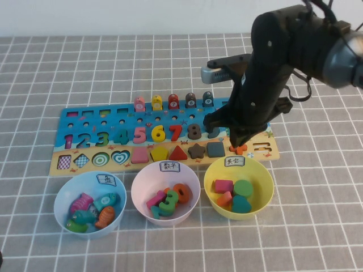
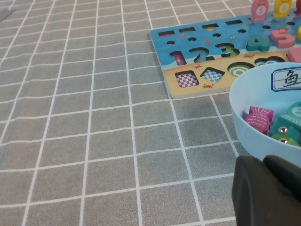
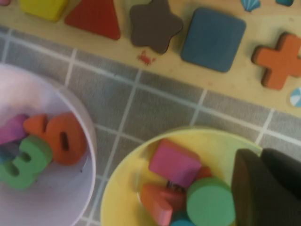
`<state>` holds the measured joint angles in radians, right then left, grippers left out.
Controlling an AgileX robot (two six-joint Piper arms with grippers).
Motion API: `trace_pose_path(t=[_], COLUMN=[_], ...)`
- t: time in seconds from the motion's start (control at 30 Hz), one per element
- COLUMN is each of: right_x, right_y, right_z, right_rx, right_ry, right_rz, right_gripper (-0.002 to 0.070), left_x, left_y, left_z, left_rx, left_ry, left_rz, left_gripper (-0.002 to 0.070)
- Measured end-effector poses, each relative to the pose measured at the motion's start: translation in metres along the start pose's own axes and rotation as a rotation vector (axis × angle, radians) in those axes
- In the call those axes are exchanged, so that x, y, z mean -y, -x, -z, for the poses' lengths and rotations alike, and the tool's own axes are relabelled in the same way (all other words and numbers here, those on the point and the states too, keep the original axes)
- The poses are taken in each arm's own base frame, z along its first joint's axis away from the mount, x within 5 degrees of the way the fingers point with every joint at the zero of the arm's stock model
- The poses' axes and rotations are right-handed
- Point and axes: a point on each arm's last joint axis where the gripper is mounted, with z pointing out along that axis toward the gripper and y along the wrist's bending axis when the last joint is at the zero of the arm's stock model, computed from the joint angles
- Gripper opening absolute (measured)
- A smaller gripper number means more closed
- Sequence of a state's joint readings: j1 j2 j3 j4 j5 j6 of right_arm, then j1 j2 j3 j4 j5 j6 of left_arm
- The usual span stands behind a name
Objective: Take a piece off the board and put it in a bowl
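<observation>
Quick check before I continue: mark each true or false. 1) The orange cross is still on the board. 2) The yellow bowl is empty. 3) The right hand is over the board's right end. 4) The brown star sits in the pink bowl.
1) True: the orange cross lies on the board.
2) False: the yellow bowl holds several shape pieces.
3) True: the right hand hangs there, by the cross; the left hand is beside the blue bowl.
4) False: the brown star is on the board.

Orange piece [image 1: 240, 149] mostly visible by right gripper, right gripper [image 1: 238, 144] fingers visible, left gripper [image 2: 268, 193] cropped.
</observation>
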<state>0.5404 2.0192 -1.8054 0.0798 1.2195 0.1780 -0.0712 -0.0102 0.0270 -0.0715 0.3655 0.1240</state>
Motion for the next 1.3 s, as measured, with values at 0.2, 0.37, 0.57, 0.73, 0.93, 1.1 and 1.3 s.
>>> trace_pose_path(t=[0.2,0.37,0.57,0.73,0.93,1.1,1.3], right_x=[0.003,0.015,0.022,0.022,0.023,0.023,0.022], right_y=[0.003,0.007,0.012,0.016,0.017,0.021,0.028], right_z=[-0.009,-0.016,-0.029,-0.039,-0.051,-0.06,-0.051], right_rx=[-0.018,-0.026,-0.016,-0.001,-0.014,-0.02,0.016], right_ry=[-0.009,-0.033,-0.04,-0.036,-0.038,-0.039,-0.04], right_rz=[-0.012,-0.094,-0.118,-0.122,-0.124,-0.124,-0.118], right_gripper=[0.0176,0.0302,0.032,0.0322,0.0323,0.0323,0.0329], left_x=[0.0,0.0,0.0,0.0,0.0,0.0,0.0], left_y=[0.0,0.0,0.0,0.0,0.0,0.0,0.0], left_z=[0.0,0.0,0.0,0.0,0.0,0.0,0.0], left_rx=[0.0,0.0,0.0,0.0,0.0,0.0,0.0], left_ry=[0.0,0.0,0.0,0.0,0.0,0.0,0.0], left_rz=[0.0,0.0,0.0,0.0,0.0,0.0,0.0], left_gripper=[0.0002,0.0002,0.0002,0.0002,0.0002,0.0002,0.0002])
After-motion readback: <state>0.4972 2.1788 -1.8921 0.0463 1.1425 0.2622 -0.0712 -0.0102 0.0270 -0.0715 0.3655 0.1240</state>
